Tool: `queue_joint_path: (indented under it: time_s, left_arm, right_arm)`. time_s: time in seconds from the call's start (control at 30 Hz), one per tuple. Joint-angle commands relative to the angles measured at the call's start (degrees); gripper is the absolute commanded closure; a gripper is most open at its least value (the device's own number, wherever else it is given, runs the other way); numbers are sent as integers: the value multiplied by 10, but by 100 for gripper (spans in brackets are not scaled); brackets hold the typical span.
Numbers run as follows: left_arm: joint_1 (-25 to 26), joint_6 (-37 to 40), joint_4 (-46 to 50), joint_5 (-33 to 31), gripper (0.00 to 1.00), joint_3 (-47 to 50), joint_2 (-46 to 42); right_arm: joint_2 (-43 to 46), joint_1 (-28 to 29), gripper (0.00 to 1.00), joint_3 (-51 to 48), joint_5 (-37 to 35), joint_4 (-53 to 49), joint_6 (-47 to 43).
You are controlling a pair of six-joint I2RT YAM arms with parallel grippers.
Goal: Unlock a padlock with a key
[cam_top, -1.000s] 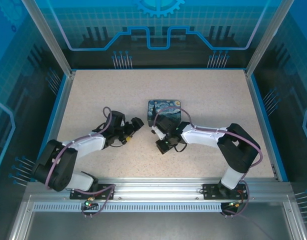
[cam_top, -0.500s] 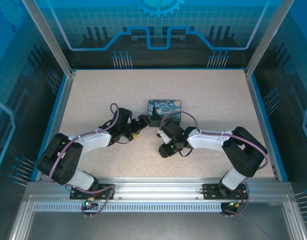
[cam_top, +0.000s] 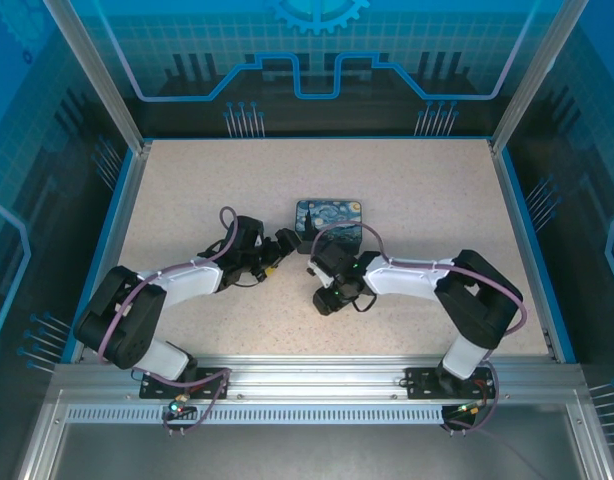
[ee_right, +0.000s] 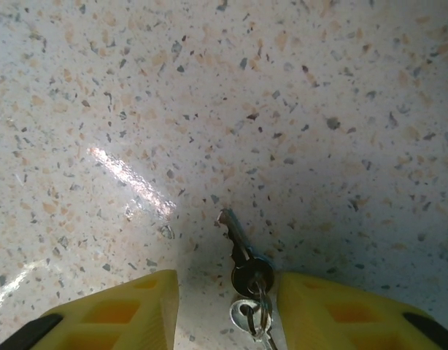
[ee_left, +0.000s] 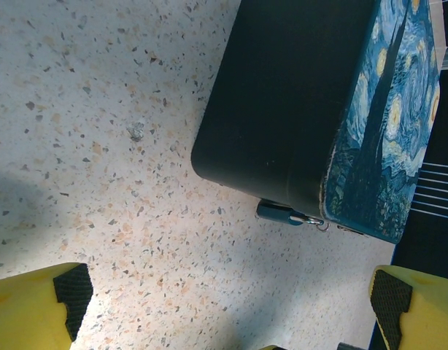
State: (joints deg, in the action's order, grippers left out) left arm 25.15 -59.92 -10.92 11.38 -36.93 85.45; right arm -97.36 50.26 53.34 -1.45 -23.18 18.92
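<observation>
The tiny bluish-grey padlock hangs at the lower front corner of the rectangular tin, its thin shackle through the tin's clasp. My left gripper is open just short of it, with bare table between its yellow fingers. From above, the left gripper sits at the tin's left front corner. A small metal key on a ring lies flat on the table. My right gripper is open around its head, which is close to the right finger.
The tin's lid is printed with a blue-and-yellow swirly painting, and the box lies mid-table. My right gripper hangs just in front of it, close to the left one. Speckled table spreads behind and to both sides, bounded by blue walls.
My left arm has reached forward and right, up to the tin's corner. The right gripper has barely moved, low over the table.
</observation>
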Motion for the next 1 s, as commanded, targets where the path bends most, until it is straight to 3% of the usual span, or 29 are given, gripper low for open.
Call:
queue_joint_path:
  time_s: [0.0, 0.6, 0.83, 0.97]
  left_arm:
    - [3, -5, -7, -10, 1, -15, 6]
    - [3, -5, -9, -8, 1, -16, 6]
    - [3, -5, -7, -8, 1, -17, 5]
    - [3, -2, -6, -5, 1, -16, 0]
  right_arm:
    - [-35, 19, 61, 14, -39, -20, -6]
    - [-9, -5, 73, -25, -11, -3, 2]
    - [-18, -11, 98, -26, 6, 18, 2]
    - [4, -37, 100, -45, 32, 31, 2]
